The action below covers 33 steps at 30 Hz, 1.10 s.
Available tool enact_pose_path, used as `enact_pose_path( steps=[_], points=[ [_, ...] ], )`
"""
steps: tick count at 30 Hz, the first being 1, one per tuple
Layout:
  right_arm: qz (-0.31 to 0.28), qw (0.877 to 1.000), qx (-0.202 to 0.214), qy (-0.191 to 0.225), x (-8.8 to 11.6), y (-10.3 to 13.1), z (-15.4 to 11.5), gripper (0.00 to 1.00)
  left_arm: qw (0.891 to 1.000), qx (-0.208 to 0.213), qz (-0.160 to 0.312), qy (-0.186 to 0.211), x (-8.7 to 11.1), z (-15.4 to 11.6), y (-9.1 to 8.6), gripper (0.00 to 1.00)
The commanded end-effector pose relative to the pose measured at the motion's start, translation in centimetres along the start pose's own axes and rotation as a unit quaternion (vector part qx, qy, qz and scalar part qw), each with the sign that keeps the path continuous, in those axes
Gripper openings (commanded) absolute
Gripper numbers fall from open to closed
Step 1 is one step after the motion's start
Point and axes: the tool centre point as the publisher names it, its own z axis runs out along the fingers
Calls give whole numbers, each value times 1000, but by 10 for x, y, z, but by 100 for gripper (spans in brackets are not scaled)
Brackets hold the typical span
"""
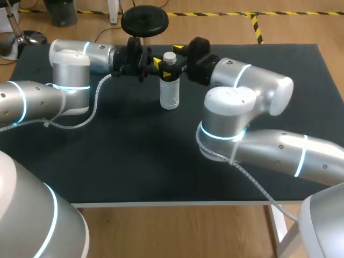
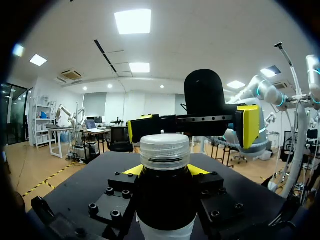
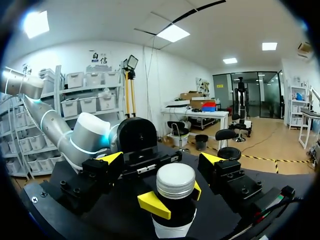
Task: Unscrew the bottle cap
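Note:
A small bottle (image 1: 170, 92) with a pale screw cap (image 1: 170, 56) stands upright at the back middle of the black table (image 1: 134, 156). My left gripper (image 1: 163, 67) comes in from the left and is shut on the bottle just below the cap. In the left wrist view its yellow tips press both sides of the dark bottle (image 2: 165, 210) under the cap (image 2: 165, 150). My right gripper (image 1: 173, 60) comes from the right at cap height. In the right wrist view its fingers (image 3: 111, 158) stand wide open, one on either side of the cap (image 3: 176, 181), without touching it.
My left arm's elbow (image 1: 72, 80) rests low over the table's back left, and my right arm's elbow (image 1: 231, 115) bulks at the right of the bottle. The table's near edge (image 1: 177, 203) runs across the front.

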Motion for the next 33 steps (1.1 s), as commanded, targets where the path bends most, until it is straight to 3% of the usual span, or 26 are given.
enact_pose_path(
  steps=[1, 5, 6, 7, 9, 12, 15, 16, 26, 29, 33],
  points=[
    [1, 1000, -4, -6, 1, -2, 10, 100, 1000, -1, 0, -2, 2, 0, -1, 0],
    [2, 1000, -5, -5, -1, -2, 11, 100, 1000, -1, 0, -2, 2, 0, -1, 0],
    [4, 1000, -5, -5, -2, -2, 11, 96, 1000, -1, 0, -2, 2, 0, -1, 0],
    [4, 1000, -6, -5, -3, -3, 11, 71, 1000, -1, 0, -2, 2, 0, -1, 0],
    [6, 1000, -6, -5, -5, -3, 11, 47, 1000, -1, 0, -2, 2, 0, -1, 0],
    [8, 1000, -7, -5, -6, -4, 11, 35, 1000, -1, 0, -2, 2, 0, -1, 0],
    [9, 1000, -7, -5, -7, -5, 11, 13, 1000, -1, 0, -2, 2, 0, -1, 0],
    [9, 1000, -7, -4, -7, -5, 11, 1, 1000, -1, 0, -2, 2, 0, -1, 0],
    [4, 1000, -9, 18, -12, -8, 9, 0, 1000, -1, 0, -2, 2, 0, -1, 0],
    [3, 998, -16, 54, -15, -8, 8, 0, 1000, -1, 0, -2, 2, 0, -1, 0],
    [-2, 991, -28, 132, -17, -10, 8, 0, 1000, -1, 0, -2, 2, 0, -1, 0]
  ],
)
